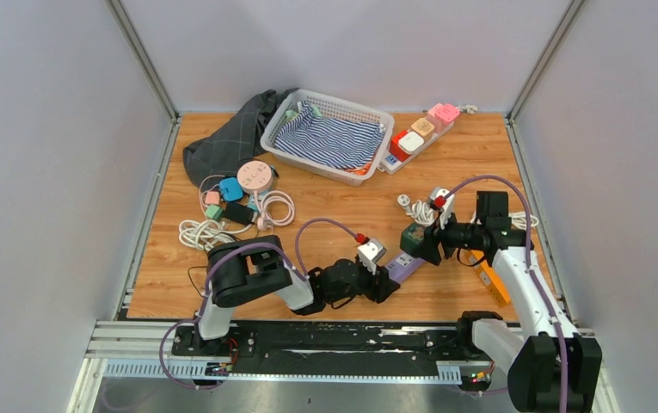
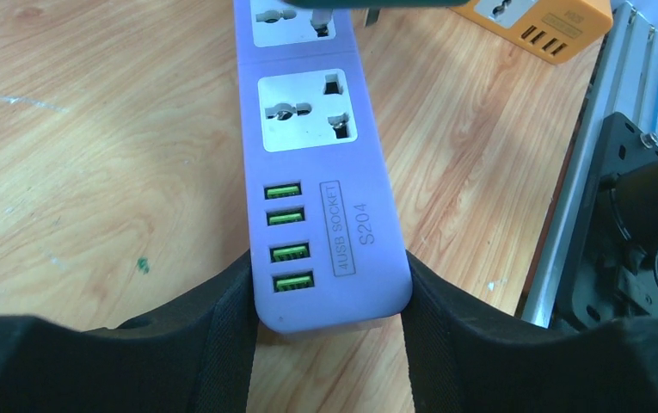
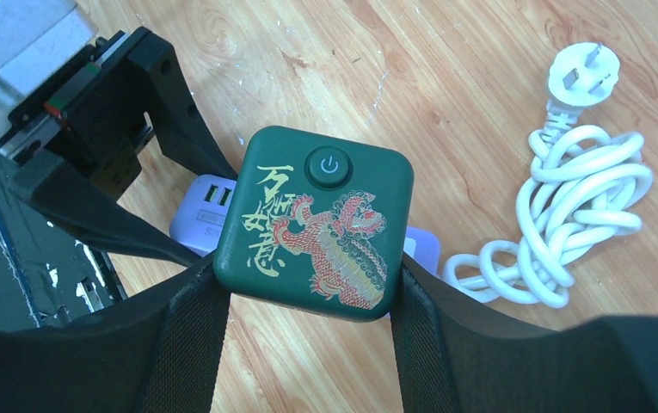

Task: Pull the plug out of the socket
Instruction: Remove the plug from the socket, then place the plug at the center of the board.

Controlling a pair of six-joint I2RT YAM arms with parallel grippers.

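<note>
Your left gripper [image 2: 329, 314] clamps the USB end of the purple power strip [image 2: 308, 163]. The strip is on the wooden table [image 2: 93, 172] with its sockets facing up, its long axis running diagonally from that gripper toward the far right. Your right gripper [image 3: 308, 301] is closed on the green cube plug [image 3: 316, 219], power-button face up, over the strip's far outlet. You cannot tell whether its prongs are seated.

plug [image 2: 377, 3] cut off, socket strip [image 3: 198, 213] mostly hidden
</note>
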